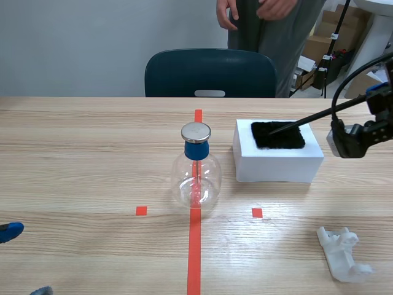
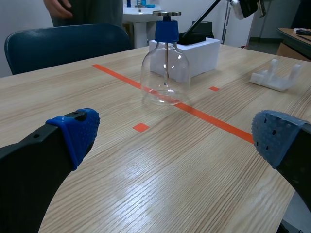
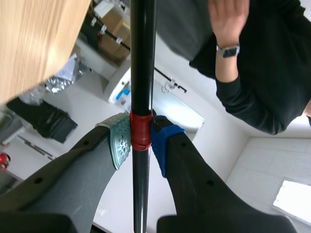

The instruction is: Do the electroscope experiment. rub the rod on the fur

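A wooden table (image 1: 73,160) carries a white foam block (image 1: 276,165) that props the black fur (image 1: 277,135) up to the left of the right gripper (image 3: 141,138). This gripper pinches the black rod (image 3: 142,58) at its red band, so the far tip lies on the fur, apparently for rubbing. The left gripper (image 2: 175,138) gapes wide and empty, with the electroscope flask (image 2: 165,73) ahead of it.

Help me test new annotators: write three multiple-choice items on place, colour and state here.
1. Where is the tip of the thin black rod? A. on the black fur patch atop the white foam block; B. inside a cup; C. on a book.
2. What colour is the stopper of the clear glass flask? A. red; B. green; C. blue.
3. How is the right gripper? A. open; B. shut on the rod; C. shut on nothing.
Key: 1A, tip lies on the fur; 2C, it shows blue; 3B, pads press the rod's red band.
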`<state>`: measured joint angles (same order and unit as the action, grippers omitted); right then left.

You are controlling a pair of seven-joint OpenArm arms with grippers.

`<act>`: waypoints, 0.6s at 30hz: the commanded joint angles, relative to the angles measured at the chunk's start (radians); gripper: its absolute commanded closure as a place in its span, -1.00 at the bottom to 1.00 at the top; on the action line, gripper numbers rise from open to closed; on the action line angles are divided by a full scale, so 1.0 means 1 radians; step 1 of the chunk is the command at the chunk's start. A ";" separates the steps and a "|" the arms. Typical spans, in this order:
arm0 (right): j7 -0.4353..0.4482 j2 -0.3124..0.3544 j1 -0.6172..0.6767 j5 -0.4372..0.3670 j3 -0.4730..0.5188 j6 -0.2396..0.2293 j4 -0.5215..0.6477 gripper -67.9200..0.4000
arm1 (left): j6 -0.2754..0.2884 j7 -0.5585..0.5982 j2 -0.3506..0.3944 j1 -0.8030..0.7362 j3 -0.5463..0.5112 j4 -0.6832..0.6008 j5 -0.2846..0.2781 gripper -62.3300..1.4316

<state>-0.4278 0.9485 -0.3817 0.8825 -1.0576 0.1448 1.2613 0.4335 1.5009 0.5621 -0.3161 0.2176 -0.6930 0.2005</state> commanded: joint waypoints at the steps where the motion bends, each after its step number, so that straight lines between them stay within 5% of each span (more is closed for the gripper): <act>1: -0.006 0.013 -0.002 0.014 0.003 -0.001 0.005 0.99 | -0.002 0.047 -0.004 0.001 -0.001 -0.009 -0.010 -1.00; 7: -0.003 0.079 0.011 -0.035 0.003 -0.008 0.002 0.99 | -0.002 0.047 -0.004 0.001 -0.001 -0.009 -0.010 -1.00; 18: -0.032 -0.006 0.014 -0.028 0.003 -0.008 -0.002 0.99 | -0.002 0.047 -0.004 0.001 -0.001 -0.009 -0.010 -1.00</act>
<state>-0.4496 0.9257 -0.3649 0.8490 -1.0554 0.1444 1.2602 0.4335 1.5013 0.5621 -0.3161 0.2176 -0.6930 0.2005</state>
